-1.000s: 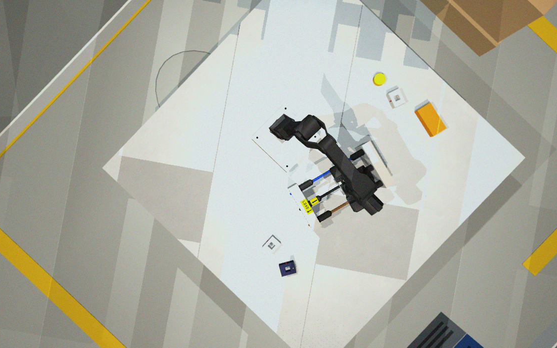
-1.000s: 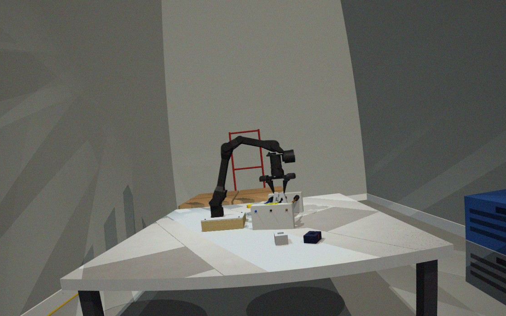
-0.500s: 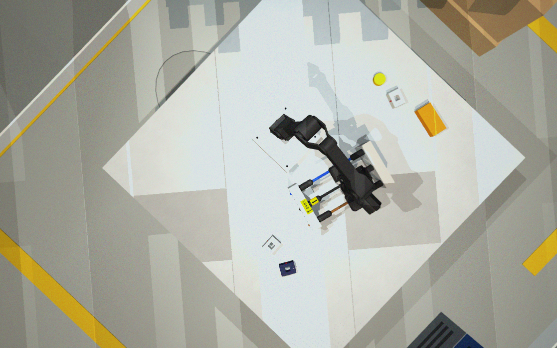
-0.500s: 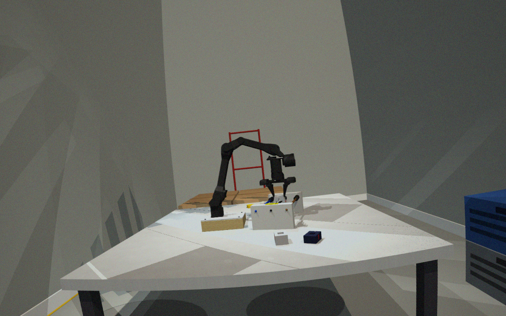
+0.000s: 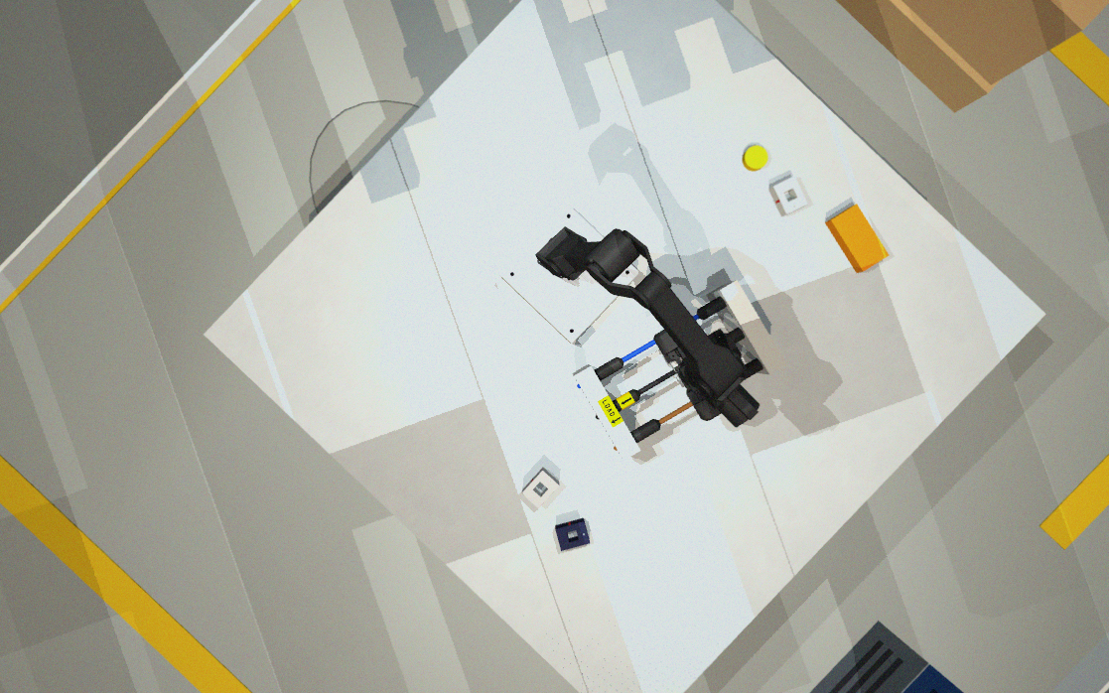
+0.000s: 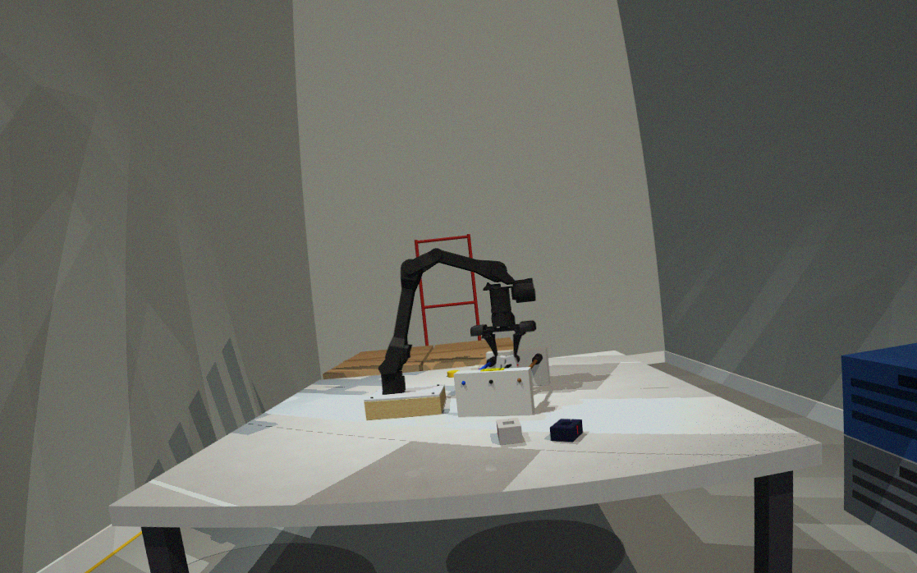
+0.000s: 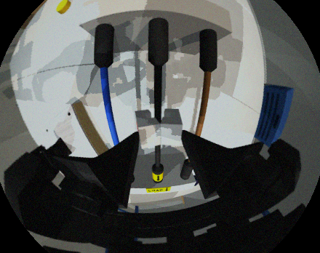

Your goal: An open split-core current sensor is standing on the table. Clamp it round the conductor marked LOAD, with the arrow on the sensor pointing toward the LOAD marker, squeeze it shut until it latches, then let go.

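My gripper (image 6: 506, 358) (image 7: 160, 134) is shut on the pale split-core sensor (image 7: 145, 129), one finger on each side, pointing down. In the wrist view, the sensor's two grey jaws stand apart at their far end. The black LOAD conductor (image 7: 158, 87) (image 5: 657, 381) runs in between them and shows again on the near side. The yellow LOAD label (image 7: 158, 190) (image 5: 610, 410) is on the near end panel, beside the yellow arrow sleeve (image 7: 157, 176) (image 5: 624, 400). The arm hides the sensor in the top view. Its arrow and the jaws' lower ends cannot be made out.
Blue (image 7: 107, 105) and brown (image 7: 204, 102) conductors flank the black one. The end panel (image 6: 493, 398) stands upright. Nearby are a white block (image 5: 531, 491) (image 6: 509, 435) and a dark blue block (image 5: 563, 537) (image 6: 562, 430). Farther off lie an orange box (image 5: 856, 238) and a yellow disc (image 5: 755, 156).
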